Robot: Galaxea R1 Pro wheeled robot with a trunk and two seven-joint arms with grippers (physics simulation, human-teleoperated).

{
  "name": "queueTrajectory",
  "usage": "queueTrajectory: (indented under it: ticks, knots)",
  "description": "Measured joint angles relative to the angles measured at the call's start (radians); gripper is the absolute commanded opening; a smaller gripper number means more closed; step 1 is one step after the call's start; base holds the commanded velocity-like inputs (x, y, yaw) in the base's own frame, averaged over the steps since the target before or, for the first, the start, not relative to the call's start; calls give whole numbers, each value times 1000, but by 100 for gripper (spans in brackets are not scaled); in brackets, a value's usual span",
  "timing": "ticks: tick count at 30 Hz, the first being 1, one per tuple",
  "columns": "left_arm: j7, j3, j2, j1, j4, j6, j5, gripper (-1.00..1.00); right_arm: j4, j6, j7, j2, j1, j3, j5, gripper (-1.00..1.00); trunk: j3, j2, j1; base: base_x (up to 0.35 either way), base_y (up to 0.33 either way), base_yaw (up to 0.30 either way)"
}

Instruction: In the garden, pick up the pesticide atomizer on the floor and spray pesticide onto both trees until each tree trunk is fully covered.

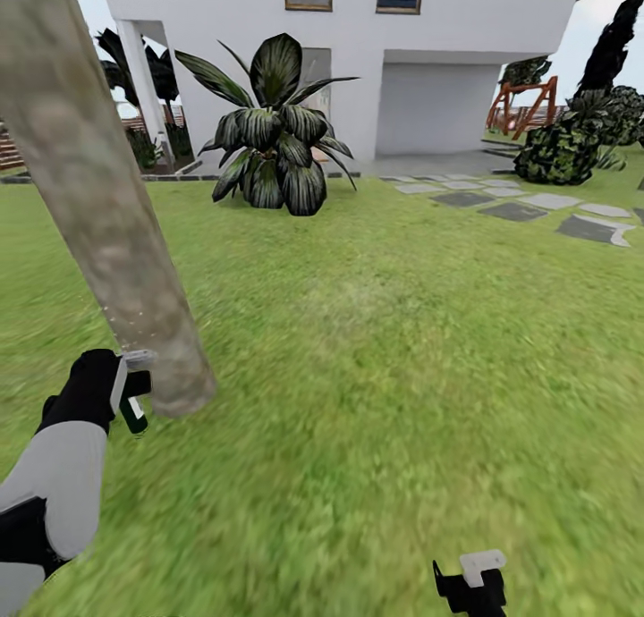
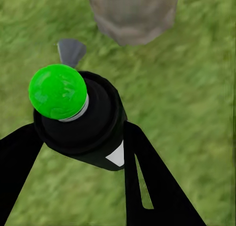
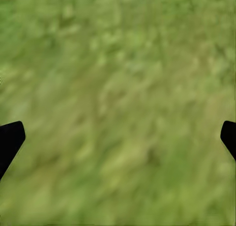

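Atomizer (image 2: 81, 120) beside trunk (image 1: 98, 197), lawn (image 1: 376, 376).

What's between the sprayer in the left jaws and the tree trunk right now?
Nothing visible. The left gripper holds the pesticide atomizer beside the base of the tree trunk, with just bare grass across the small gap between them.

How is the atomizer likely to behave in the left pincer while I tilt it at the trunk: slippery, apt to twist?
The atomizer looks rigid, so it probably won't deform. Its body seems smooth and round between the left pincer fingers, so it may rotate if tilted quickly. It appears small beside the tree trunk, likely light; slow wrist moves seem safest.
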Motion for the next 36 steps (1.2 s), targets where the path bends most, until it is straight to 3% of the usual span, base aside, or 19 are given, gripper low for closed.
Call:
queueTrajectory:
  ticks: [6, 11, 16, 23, 36]
  knots:
    - [-1, 0, 31, -60, -2, 58, 1, -100, 0, 0, 1, 0, 0, 0, 0, 100, 0, 0, 0, 16, -10, 269]
    - [-1, -3, 33, -97, -1, 74, 1, -100, 0, 0, 1, 0, 0, 0, 0, 100, 0, 0, 0, 0, -113, 63]
    - [-2, -57, 31, -100, -1, 72, 2, -100, 0, 0, 0, -2, 0, 0, 0, 100, 0, 0, 0, 0, -266, 2]
    - [-2, -59, 33, -101, -1, 72, 2, -100, 0, 0, 0, -2, 0, 0, 0, 100, 0, 0, 0, 30, -268, 0]
    - [-1, -58, 32, -99, 0, 72, 2, -100, 0, 0, 0, -2, 0, 0, 0, 100, 0, 0, 0, 214, -196, 0]
